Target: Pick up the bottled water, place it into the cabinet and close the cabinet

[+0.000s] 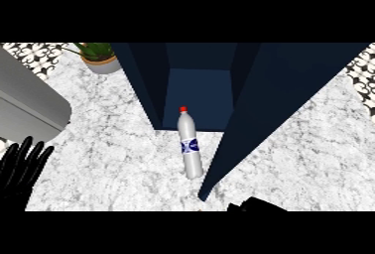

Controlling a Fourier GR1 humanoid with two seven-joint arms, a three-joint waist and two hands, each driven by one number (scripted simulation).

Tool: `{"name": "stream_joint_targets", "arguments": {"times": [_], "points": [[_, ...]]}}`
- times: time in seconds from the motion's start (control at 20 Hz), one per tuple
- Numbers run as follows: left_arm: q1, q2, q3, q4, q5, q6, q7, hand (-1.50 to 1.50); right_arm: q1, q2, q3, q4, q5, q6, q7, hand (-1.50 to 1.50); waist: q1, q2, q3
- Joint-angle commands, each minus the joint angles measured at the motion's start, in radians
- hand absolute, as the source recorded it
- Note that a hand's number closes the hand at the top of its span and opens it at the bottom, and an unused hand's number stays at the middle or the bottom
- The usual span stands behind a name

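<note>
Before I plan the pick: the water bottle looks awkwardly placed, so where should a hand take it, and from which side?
Probably round the middle of the bottle, near its label. It seems to stand upright in front of the open cabinet, with the door close on its right, so coming from the left looks freer. The left hand rests open there; the right hand barely shows.

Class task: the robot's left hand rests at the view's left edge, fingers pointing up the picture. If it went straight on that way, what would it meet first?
Probably the grey appliance at the counter's left edge, just beyond the left hand, though depth is unclear.
</note>
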Motion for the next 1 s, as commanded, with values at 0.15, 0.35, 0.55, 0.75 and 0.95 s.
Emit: {"name": "stream_joint_targets", "arguments": {"times": [0.15,0.35,0.55,0.75,0.95], "points": [[0.056,0.027,0.023,-0.096,0.020,-0.008,0.015,-1.50,-0.332,0.212,0.194,0.229,0.232,-0.288,0.086,1.50,0.018,0.010,0.001],[0.104,0.065,0.074,-0.167,0.062,-0.010,0.040,-1.50,-0.478,0.215,0.212,0.381,0.151,-0.487,0.014,1.50,0.028,0.016,0.004],[0.130,0.064,0.104,-0.177,0.058,-0.023,0.031,-1.50,-0.622,0.216,0.209,0.476,0.019,-0.639,-0.019,1.50,0.023,0.018,0.005],[0.179,0.105,0.142,-0.208,0.064,-0.059,0.053,-1.50,-0.746,0.216,0.113,0.601,-0.129,-0.627,-0.100,1.50,0.028,0.022,0.005],[0.190,0.095,0.162,-0.230,0.062,-0.051,0.058,-1.50,-0.749,0.217,0.114,0.670,-0.266,-0.340,-0.085,1.50,0.023,0.025,0.006]]}}
